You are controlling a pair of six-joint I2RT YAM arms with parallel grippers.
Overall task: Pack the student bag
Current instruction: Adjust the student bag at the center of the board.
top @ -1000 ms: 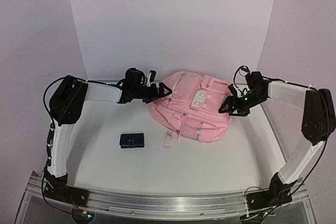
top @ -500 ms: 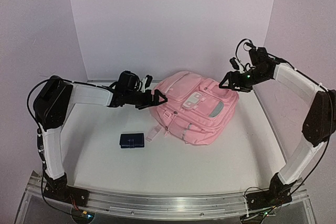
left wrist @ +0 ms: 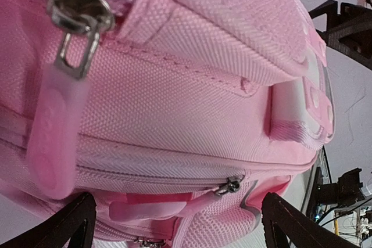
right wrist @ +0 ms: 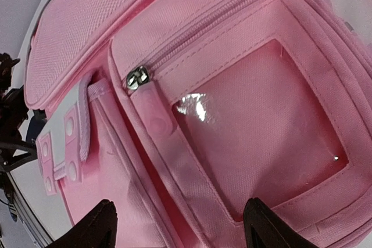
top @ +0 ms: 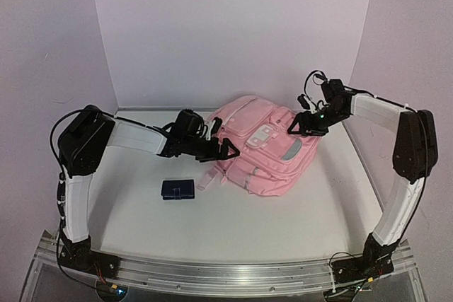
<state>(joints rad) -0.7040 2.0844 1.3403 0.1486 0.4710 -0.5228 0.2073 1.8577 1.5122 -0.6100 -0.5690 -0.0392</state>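
While I watch from above, a small navy case (top: 178, 189) lies nearest on the desk (top: 283, 221), left of centre. Behind it the left gripper (top: 232, 152), jaws spread wide, sits at the left side of the student bag (top: 265, 150), which lies toward the far edge. Farthest, the right gripper (top: 299, 129) hovers open-jawed over the bag's right rear.

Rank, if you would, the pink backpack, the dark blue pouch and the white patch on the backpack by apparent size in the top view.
1. pink backpack, by far the largest.
2. dark blue pouch.
3. white patch, only slightly smaller than the pouch; it sits raised on the backpack, nearer the camera, so that order is unsure.
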